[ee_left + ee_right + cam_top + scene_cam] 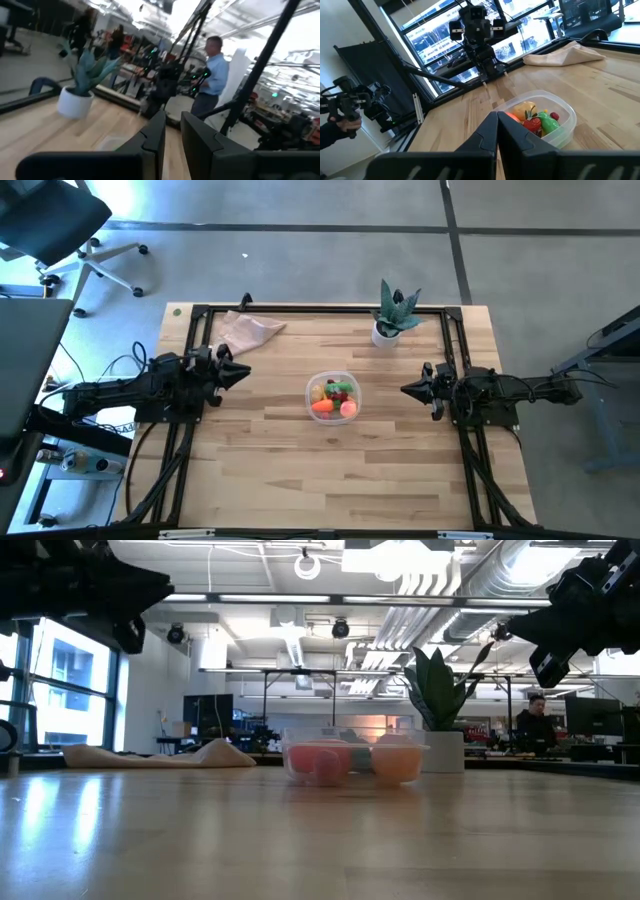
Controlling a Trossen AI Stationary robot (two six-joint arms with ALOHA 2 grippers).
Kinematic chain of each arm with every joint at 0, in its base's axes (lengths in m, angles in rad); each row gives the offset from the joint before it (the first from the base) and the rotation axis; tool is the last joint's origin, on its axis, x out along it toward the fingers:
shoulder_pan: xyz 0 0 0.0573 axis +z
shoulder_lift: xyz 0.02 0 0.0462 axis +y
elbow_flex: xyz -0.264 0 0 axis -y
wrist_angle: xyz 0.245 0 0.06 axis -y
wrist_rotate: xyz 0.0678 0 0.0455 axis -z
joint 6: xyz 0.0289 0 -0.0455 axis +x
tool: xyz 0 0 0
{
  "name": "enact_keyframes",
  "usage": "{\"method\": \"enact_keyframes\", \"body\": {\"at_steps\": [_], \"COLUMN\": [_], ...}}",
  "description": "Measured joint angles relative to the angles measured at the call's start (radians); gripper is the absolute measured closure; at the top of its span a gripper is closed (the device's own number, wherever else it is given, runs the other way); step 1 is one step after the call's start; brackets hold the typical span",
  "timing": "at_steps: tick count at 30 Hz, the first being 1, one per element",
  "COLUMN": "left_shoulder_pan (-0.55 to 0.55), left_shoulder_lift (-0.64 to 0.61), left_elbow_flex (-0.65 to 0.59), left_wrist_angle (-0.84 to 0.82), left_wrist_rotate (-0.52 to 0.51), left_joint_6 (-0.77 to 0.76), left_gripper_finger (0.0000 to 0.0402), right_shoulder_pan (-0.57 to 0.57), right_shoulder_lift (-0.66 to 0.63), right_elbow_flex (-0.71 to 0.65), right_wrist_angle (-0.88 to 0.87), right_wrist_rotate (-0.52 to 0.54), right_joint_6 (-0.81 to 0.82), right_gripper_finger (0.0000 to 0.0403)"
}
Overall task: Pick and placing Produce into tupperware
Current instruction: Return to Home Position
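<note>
Pale wooden planks of the surface (320,840) lie nearest us in the low view and carry everything else. Next in size, the two dark arms sit at opposite side edges. The left hand (238,375) and the right hand (408,390) point inward, each with fingers pressed together on nothing. Between them, well apart from both, stands the small square clear plastic container (562,136). It holds the heaped toy produce (333,400), a red strawberry (534,125) beside a green pepper (551,122). We see no piece loose, so we judge the filling done and the arms parking. What remains calls only for settling them clear of the container.
</note>
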Motion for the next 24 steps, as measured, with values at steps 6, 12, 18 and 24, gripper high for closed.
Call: {"method": "enact_keyframes", "body": {"at_steps": [6,12,18,24], "left_shoulder_pan": [0.0,0.0,0.0,0.0], "left_shoulder_lift": [0.0,0.0,0.011,0.013], "left_elbow_flex": [0.0,0.0,0.004,0.005], "left_wrist_angle": [-0.098,-0.266,-0.412,-0.412], "left_wrist_rotate": [-0.007,-0.044,-0.073,-0.071], "left_joint_6": [-0.001,0.002,0.006,0.018], "left_gripper_finger": [0.0351,0.035,0.035,0.035], "right_shoulder_pan": [0.0,0.0,0.0,0.0], "right_shoulder_lift": [0.0,0.0,0.0,0.0], "right_elbow_flex": [0.0,0.0,0.0,0.0], "right_wrist_angle": [0.0,0.0,0.0,0.0], "right_wrist_rotate": [0.0,0.0,0.0,0.0], "right_joint_6": [0.0,0.0,0.0,0.0], "right_gripper_finger": [0.0402,0.0402,0.0402,0.0402]}}
